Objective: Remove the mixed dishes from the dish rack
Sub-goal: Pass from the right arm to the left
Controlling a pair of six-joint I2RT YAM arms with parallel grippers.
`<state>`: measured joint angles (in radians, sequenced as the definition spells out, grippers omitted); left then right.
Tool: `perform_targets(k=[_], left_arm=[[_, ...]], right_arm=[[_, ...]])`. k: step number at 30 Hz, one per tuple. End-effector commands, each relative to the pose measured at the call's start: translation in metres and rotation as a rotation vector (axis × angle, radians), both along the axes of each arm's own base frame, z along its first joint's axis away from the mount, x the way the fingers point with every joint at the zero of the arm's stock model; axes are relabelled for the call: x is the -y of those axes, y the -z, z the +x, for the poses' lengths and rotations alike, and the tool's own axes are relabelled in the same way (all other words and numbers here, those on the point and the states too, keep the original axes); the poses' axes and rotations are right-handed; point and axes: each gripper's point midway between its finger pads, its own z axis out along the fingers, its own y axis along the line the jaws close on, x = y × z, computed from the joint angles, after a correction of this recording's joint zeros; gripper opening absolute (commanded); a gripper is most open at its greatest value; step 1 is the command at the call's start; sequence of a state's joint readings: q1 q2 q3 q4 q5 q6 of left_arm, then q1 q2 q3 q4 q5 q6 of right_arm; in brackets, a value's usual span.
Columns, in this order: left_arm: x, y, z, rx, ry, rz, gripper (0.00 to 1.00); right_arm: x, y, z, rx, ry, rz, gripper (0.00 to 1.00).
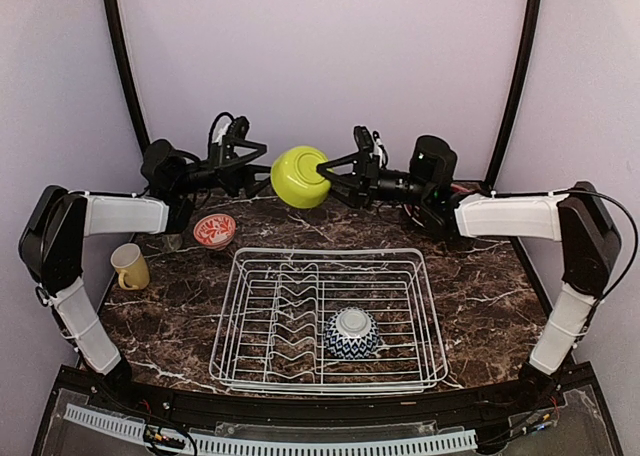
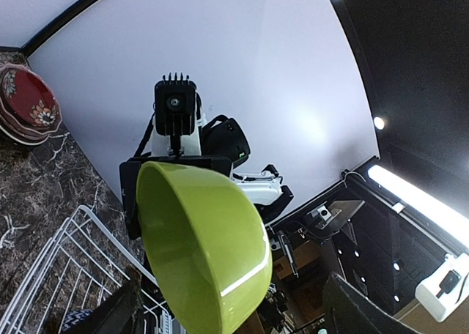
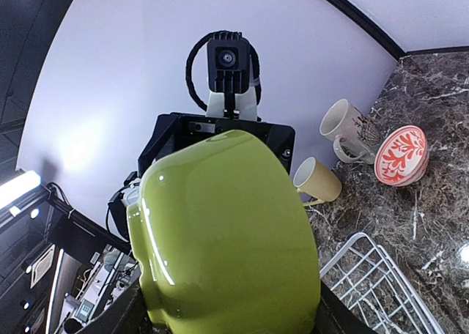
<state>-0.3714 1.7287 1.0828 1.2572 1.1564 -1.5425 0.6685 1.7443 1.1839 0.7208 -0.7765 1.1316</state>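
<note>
White-shelled arms [image 1: 125, 216], black joints [image 1: 50, 238], black left hand [image 1: 262, 163] and right hand [image 1: 330, 176], cables [image 1: 216, 128]

A lime bowl [image 1: 299, 176], navy-zigzag bowl [image 1: 351, 335], yellow mug [image 1: 130, 266], white rack [image 1: 330, 252]; red-white bowl [image 1: 214, 231] seems floral.

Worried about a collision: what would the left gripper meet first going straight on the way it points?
The lime bowl, held in the air by the right gripper. The left gripper, jaws open, points straight at it; the gap looks small.

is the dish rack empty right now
No, a blue-and-white patterned bowl sits inside the dish rack, to the right of its row of prongs.
</note>
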Motion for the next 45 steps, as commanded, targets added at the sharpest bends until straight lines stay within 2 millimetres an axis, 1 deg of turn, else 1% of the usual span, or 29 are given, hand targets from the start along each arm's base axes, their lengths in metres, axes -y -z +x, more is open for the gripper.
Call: perform_targets(k=[1,2,5,6,7,8,9,11,16,19,21,22,25,26,28,33,34,35,38,39,40,41,42,43,44,45], left_arm=[[0.005,-0.017,-0.025,0.072,0.071,-0.033,0.78],[0.008,-0.020,-0.031,0.080,0.091,-0.039,0.75],[0.013,-0.024,-0.039,0.079,0.118,-0.054,0.63],[0.013,-0.029,-0.041,0.081,0.123,-0.073,0.61],[0.013,-0.031,-0.041,0.079,0.126,-0.084,0.57],[0.011,-0.039,-0.045,0.086,0.136,-0.108,0.55],[0.010,-0.041,-0.046,0.085,0.140,-0.115,0.52],[0.009,-0.048,-0.049,0.093,0.143,-0.130,0.48],[0.006,-0.055,-0.055,0.111,0.146,-0.137,0.36],[0.004,-0.062,-0.058,0.123,0.146,-0.144,0.33],[0.003,-0.067,-0.062,0.132,0.147,-0.151,0.27],[0.002,-0.071,-0.064,0.141,0.146,-0.156,0.22],[0.000,-0.081,-0.068,0.152,0.150,-0.170,0.13],[0.000,-0.084,-0.069,0.150,0.151,-0.175,0.06],[0.000,-0.087,-0.072,0.137,0.155,-0.182,0.02],[0.002,-0.090,-0.077,0.081,0.144,-0.192,0.01],[0.001,-0.093,-0.081,0.110,0.131,-0.193,0.01],[0.005,-0.090,-0.079,0.074,0.124,-0.169,0.01],[0.008,-0.081,-0.078,0.067,0.061,-0.083,0.01],[0.005,-0.087,-0.083,0.090,0.044,-0.075,0.01],[0.008,-0.077,-0.077,0.074,0.015,-0.029,0.01],[0.004,-0.081,-0.082,0.094,0.000,-0.022,0.01],[0.005,-0.073,-0.079,0.081,-0.021,0.013,0.01],[0.003,-0.075,-0.082,0.088,-0.029,0.019,0.01],[0.003,-0.069,-0.080,0.076,-0.045,0.042,0.01],[0.001,-0.069,-0.082,0.075,-0.053,0.050,0.01]], right_arm=[[-0.001,-0.034,-0.003,0.093,-0.037,0.094,0.31],[-0.002,-0.035,-0.003,0.096,-0.040,0.098,0.30],[-0.002,-0.038,-0.001,0.113,-0.040,0.104,0.31],[-0.003,-0.038,-0.001,0.117,-0.041,0.108,0.31],[-0.004,-0.039,0.000,0.119,-0.042,0.110,0.31],[-0.005,-0.039,0.001,0.119,-0.045,0.111,0.31],[-0.005,-0.037,0.002,0.119,-0.047,0.111,0.31],[-0.007,-0.038,0.003,0.121,-0.054,0.119,0.31],[-0.012,-0.038,0.006,0.127,-0.087,0.149,0.31],[-0.013,-0.037,0.009,0.130,-0.100,0.163,0.31],[-0.015,-0.036,0.011,0.130,-0.107,0.167,0.31],[-0.016,-0.034,0.012,0.126,-0.112,0.165,0.31],[-0.017,-0.032,0.013,0.122,-0.122,0.165,0.34],[-0.017,-0.032,0.013,0.124,-0.126,0.167,0.35],[-0.019,-0.033,0.013,0.127,-0.135,0.171,0.38],[-0.022,-0.031,0.012,0.120,-0.165,0.186,0.52],[-0.022,-0.030,0.012,0.121,-0.170,0.189,0.54],[-0.022,-0.030,0.011,0.122,-0.173,0.190,0.56],[-0.017,-0.031,0.009,0.125,-0.167,0.187,0.74],[-0.015,-0.030,0.011,0.117,-0.156,0.179,0.81],[-0.012,-0.028,0.011,0.117,-0.147,0.174,0.88],[-0.009,-0.026,0.011,0.118,-0.139,0.166,0.95],[-0.007,-0.023,0.012,0.110,-0.131,0.150,0.98],[-0.005,-0.019,0.014,0.103,-0.125,0.132,0.99],[-0.002,-0.017,0.014,0.105,-0.122,0.123,0.99],[0.001,-0.015,0.014,0.105,-0.118,0.116,0.99]])
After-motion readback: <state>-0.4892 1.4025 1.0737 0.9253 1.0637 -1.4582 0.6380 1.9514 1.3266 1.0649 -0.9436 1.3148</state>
